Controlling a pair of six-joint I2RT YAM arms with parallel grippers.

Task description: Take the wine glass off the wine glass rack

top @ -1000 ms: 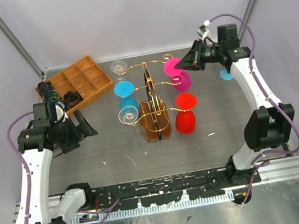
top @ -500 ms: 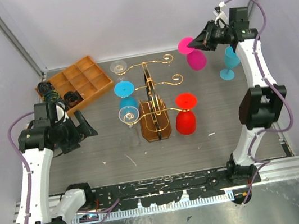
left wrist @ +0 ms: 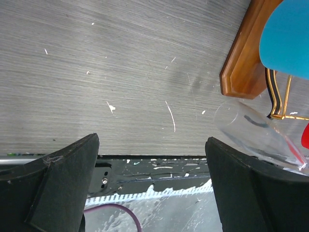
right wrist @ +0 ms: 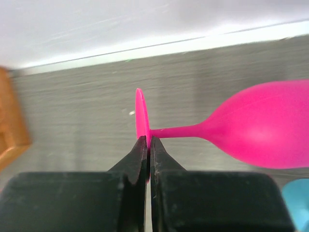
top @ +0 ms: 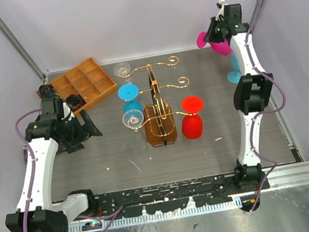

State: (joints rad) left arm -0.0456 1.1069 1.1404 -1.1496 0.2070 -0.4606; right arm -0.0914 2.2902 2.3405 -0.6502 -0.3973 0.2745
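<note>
Glass off rack: we see the right gripper [right wrist: 147,145] pinched shut on the foot of the pink wine glass [right wrist: 260,128], with the stem running toward 3 o'clock from the pinch in the wrist view. From above, the glass is held at 1 o'clock of the wine glass rack [top: 158,106], well apart. The left gripper [left wrist: 152,145], jaws spread and empty, sits at 9 o'clock; we judge the right arm alone sets it down

The right gripper [top: 210,35] holds a pink wine glass [top: 221,47] aloft, well right of the gold rack [top: 158,109]. A red glass [top: 191,123] hangs on the rack's right side and a blue glass [top: 130,99] on its left. The left gripper [top: 89,128] hangs left of the rack, apart from it.
</note>
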